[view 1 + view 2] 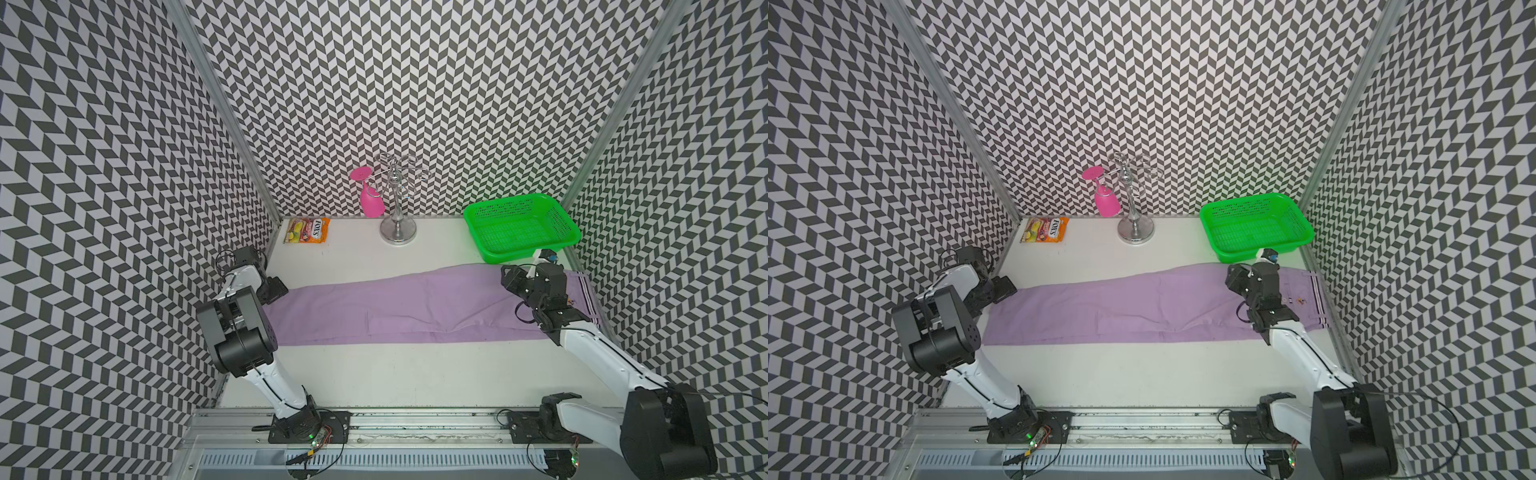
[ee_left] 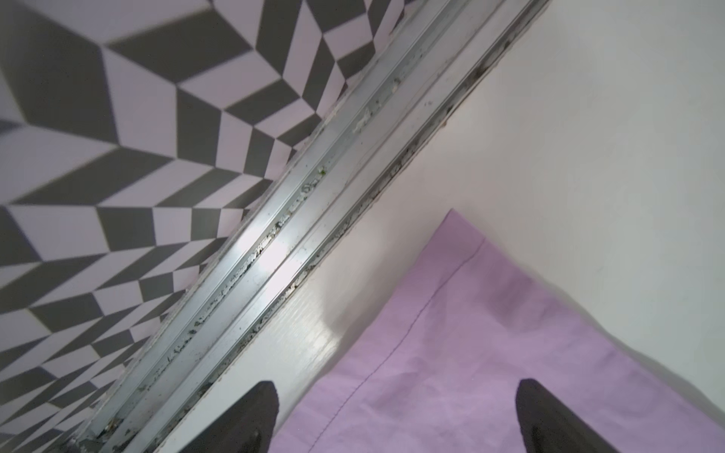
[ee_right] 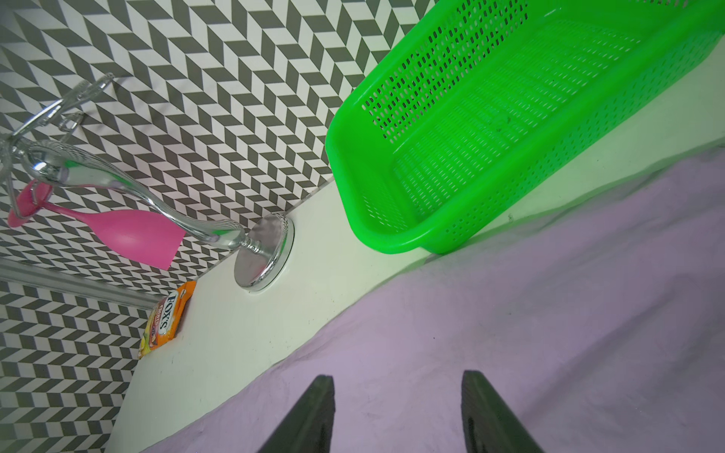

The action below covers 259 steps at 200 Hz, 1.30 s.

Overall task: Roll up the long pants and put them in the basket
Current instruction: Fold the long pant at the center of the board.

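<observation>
Pose: left hand [image 2: 396,386] spread, tilted down over long pants [image 1: 374,307] hem; right hand [image 3: 398,376] spread near waistband.

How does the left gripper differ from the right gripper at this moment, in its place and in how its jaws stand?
The left gripper is over the hem end of the long lilac cloth pants; the right gripper is over the end with the striped waistband, near the green plastic basket. The left gripper's jaws stand wider apart than the right gripper's. Both are open above the lilac cloth, with nothing between the jaws.
</observation>
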Tool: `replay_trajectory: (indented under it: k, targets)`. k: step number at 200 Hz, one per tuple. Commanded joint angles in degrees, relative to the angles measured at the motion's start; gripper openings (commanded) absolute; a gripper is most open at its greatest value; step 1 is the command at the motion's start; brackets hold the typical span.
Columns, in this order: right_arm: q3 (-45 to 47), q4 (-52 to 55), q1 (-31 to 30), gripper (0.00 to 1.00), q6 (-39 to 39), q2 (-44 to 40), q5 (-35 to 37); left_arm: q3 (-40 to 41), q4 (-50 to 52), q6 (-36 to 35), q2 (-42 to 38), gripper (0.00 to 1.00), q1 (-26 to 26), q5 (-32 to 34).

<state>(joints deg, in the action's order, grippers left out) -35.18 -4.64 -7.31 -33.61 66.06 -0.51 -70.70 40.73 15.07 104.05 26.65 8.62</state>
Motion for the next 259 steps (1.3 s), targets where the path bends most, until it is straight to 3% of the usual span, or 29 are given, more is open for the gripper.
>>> replay_trajectory:
  k: [1,60,83,102,112,143,202,243,247,259]
  targets:
    - [0.67,-1.76,0.48,0.56,0.52,-1.98,1.7,1.8,2.51,-2.02,3.09,0.97,0.24,-0.39]
    - [0.3,-2.62,0.79,0.56,0.11,-0.49,0.41,3.7,0.93,-1.67,7.82,0.83,-0.5,-1.39]
    - [0.81,-2.3,1.14,0.56,0.2,-1.13,0.74,4.16,-0.52,-1.26,9.53,0.54,-1.67,-2.34]
    - [1.44,-2.8,1.94,0.56,-0.09,-2.18,1.31,3.97,-2.06,-0.75,10.82,0.23,-3.55,-2.81]
    - [1.68,-3.29,2.59,0.56,-0.3,-2.64,1.3,3.6,-2.58,-0.56,11.74,0.0,-4.27,-3.28]
    - [2.24,-4.38,4.05,0.56,-0.49,-2.57,0.63,2.58,-3.77,0.02,10.95,0.0,-5.47,-2.65]
    - [3.8,-7.34,4.35,0.56,-0.29,0.56,-1.97,3.44,-12.31,3.73,-4.11,0.0,-3.7,0.17]
    - [4.22,-8.78,4.31,0.56,-0.59,3.79,-2.56,-3.04,-7.5,4.24,-7.8,0.0,-7.9,6.64]
    - [3.92,-8.11,4.37,0.56,1.32,4.5,-5.85,-3.83,-6.9,4.2,-8.04,0.0,-8.17,7.74]
    - [3.05,-6.81,4.31,0.55,2.24,5.97,-6.52,-5.13,-5.95,3.95,-8.41,0.0,-8.16,9.25]
